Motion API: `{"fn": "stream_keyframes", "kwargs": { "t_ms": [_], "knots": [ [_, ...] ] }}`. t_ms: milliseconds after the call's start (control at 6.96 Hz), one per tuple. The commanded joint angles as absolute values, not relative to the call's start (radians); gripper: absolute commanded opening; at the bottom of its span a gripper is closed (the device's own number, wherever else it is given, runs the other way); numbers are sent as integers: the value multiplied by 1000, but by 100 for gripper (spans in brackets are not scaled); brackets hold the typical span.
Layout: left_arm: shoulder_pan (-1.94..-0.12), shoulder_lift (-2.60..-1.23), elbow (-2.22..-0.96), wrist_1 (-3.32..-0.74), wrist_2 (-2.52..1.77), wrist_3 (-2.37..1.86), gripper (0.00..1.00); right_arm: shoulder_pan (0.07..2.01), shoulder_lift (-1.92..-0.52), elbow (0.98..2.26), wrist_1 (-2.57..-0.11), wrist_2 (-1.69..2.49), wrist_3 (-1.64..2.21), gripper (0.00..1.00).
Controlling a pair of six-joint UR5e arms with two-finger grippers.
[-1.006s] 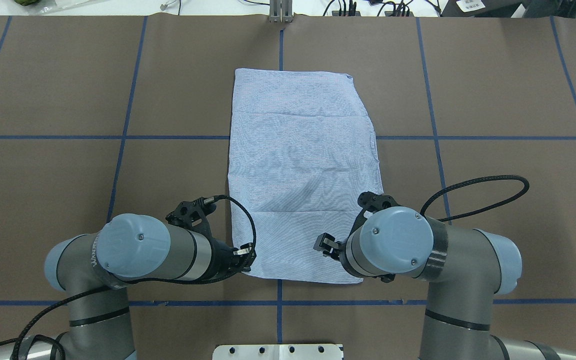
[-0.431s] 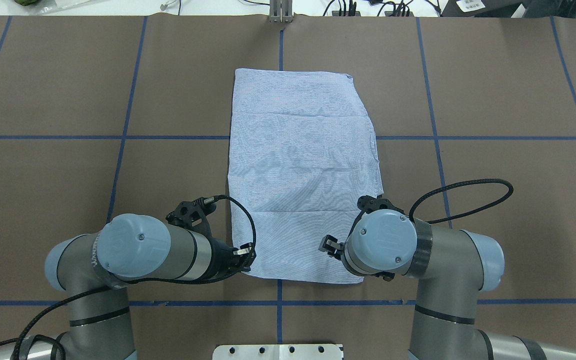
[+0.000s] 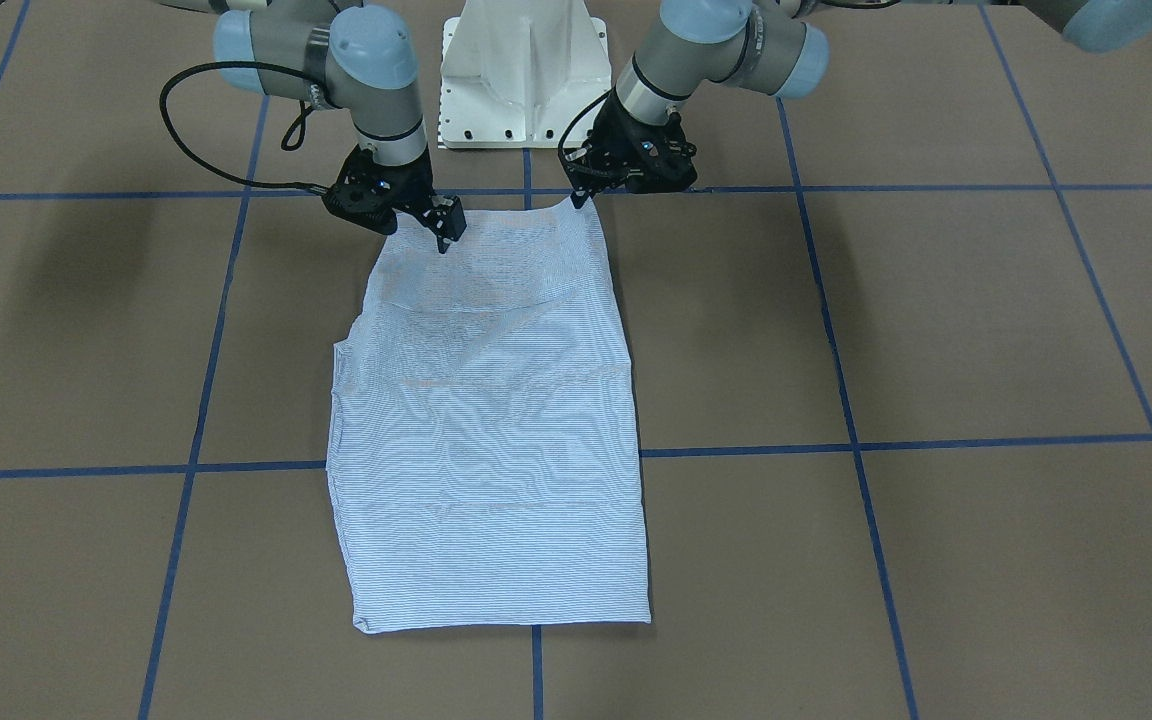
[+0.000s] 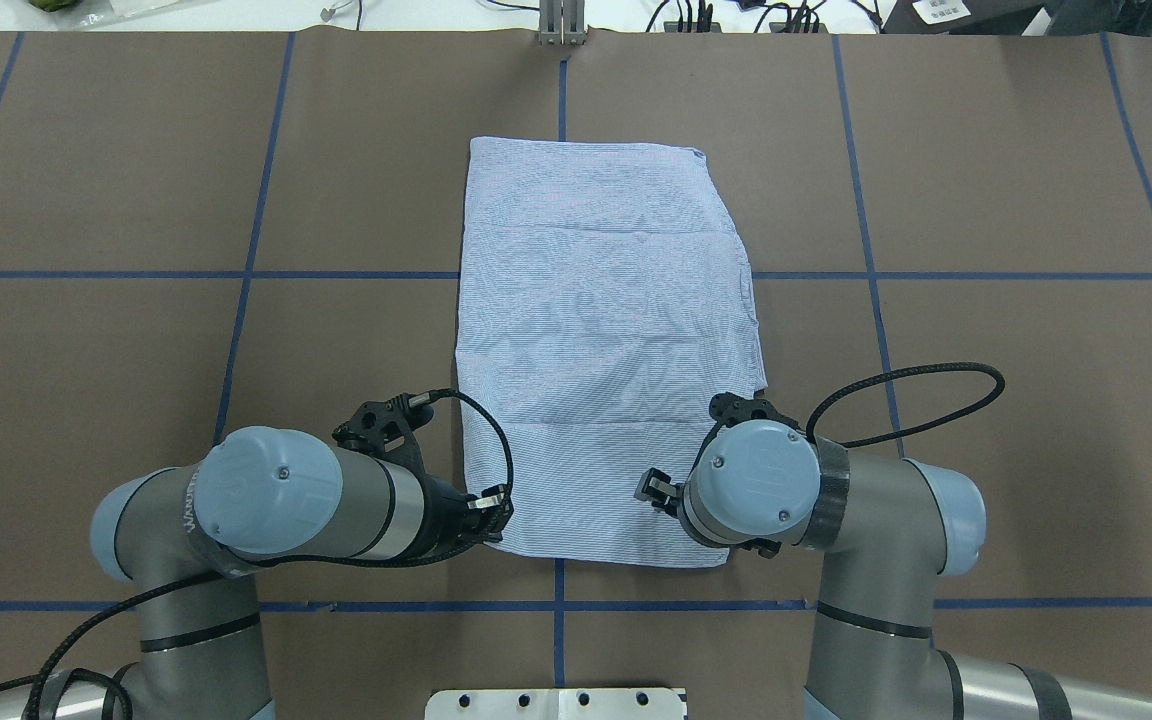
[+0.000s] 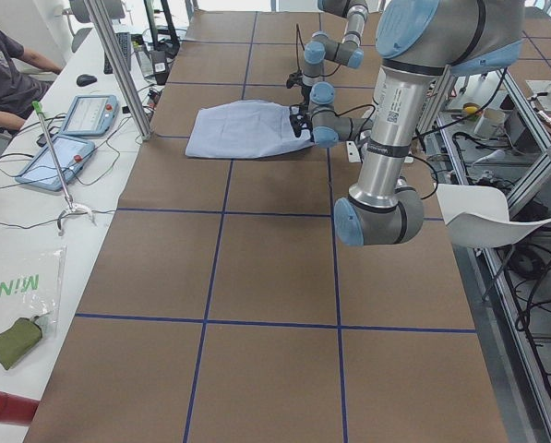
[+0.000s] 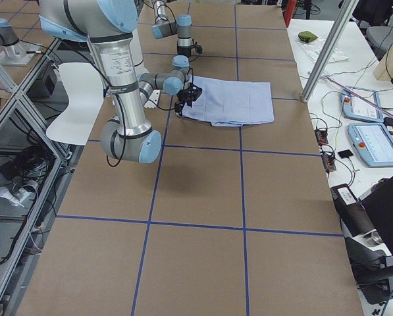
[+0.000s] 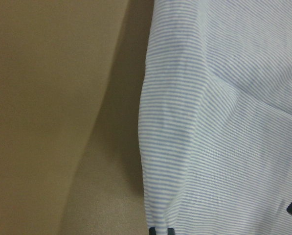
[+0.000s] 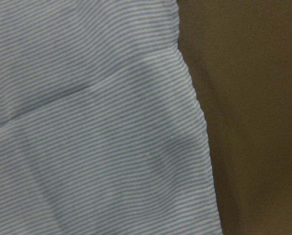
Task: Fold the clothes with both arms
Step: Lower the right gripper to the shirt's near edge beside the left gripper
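Observation:
The striped light blue-and-white shirt (image 4: 606, 330) lies folded into a long flat rectangle in the middle of the brown table (image 4: 136, 350). My left gripper (image 4: 494, 508) is at its near left corner, shut on it. In the front-facing view that corner rises in a small peak to the left gripper (image 3: 578, 195). The left wrist view shows the shirt's edge (image 7: 224, 147) raised over a shadow. My right gripper (image 4: 651, 487) hangs open just above the cloth near the near right corner, its fingers (image 3: 448, 222) pointing down. The right wrist view shows only the shirt's right edge (image 8: 87, 122).
Blue tape lines (image 4: 236, 275) divide the table into squares. The white pedestal base (image 3: 526, 70) stands at the robot's edge of the table. A seated person (image 5: 7, 74) and tablets (image 5: 90, 115) are at the bench beyond the far edge.
The right arm's elbow and wrist have swung inward toward the shirt, while its gripper stayed over the same spot. The left arm and the shirt have not moved.

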State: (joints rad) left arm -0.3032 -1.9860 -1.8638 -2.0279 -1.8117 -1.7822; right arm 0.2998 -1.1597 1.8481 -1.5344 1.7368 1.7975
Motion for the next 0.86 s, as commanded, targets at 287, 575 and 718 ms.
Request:
{"fn": "stream_keyframes", "kwargs": {
  "t_ms": [287,575,718],
  "knots": [
    [-307,-1985,-1864,-2028,-1812,-1781,0,302,-1157,1855,-1529,1740,1799,100],
    [-307,-1985,-1861,-2028,-1812,-1781,0,298,-1160,1853,-1535,1740,1801,100],
    [-307,-1985,-1858,-2028,-1812,-1781,0,295,-1161,1853,-1537,1740,1801,100]
  ]
}}
